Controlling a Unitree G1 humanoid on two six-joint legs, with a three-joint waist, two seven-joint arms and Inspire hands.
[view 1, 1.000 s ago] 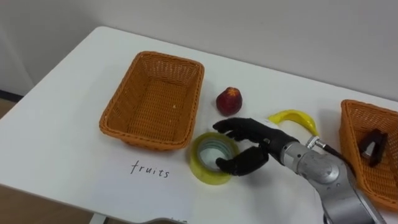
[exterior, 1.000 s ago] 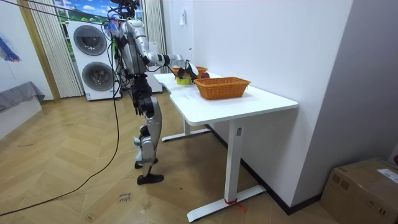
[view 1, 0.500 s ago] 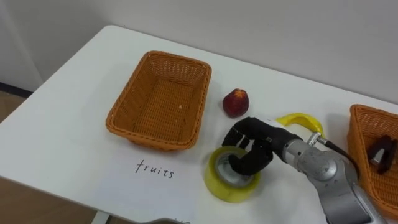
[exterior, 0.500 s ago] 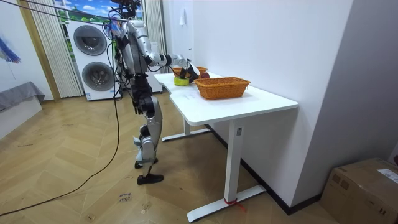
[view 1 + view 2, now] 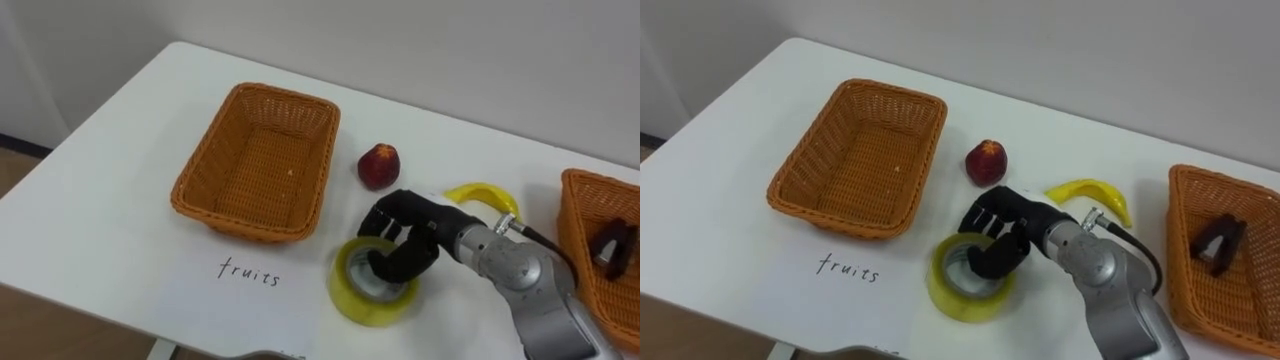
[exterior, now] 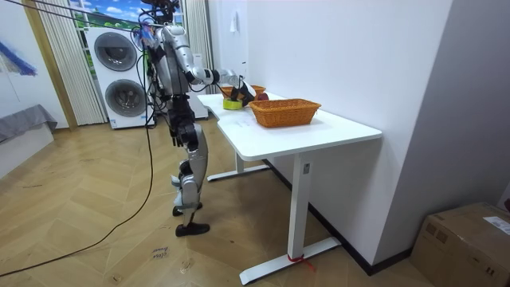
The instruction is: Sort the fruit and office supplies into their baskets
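A yellow roll of tape (image 5: 365, 296) (image 5: 960, 285) lies on the white table (image 5: 120, 200) near its front edge. My right hand (image 5: 405, 238) (image 5: 1002, 238) has its fingers curled over the roll's far rim and its thumb inside the ring, gripping it. A red apple (image 5: 379, 164) (image 5: 986, 161) sits just behind the hand. A yellow banana (image 5: 483, 195) (image 5: 1090, 193) lies to the right of the apple. The empty fruit basket (image 5: 258, 160) (image 5: 860, 155) stands to the left, above the handwritten word "fruits". A second basket (image 5: 598, 250) (image 5: 1220, 250) at the right edge holds a dark clip (image 5: 1217, 242).
In the room view I stand at the far end of the white desk (image 6: 319, 127), with washing machines (image 6: 119, 76) behind me. A wall runs along the table's back edge.
My right hand has curled shut on the tape roll, which has shifted a little to the right. The camera has moved slightly too.
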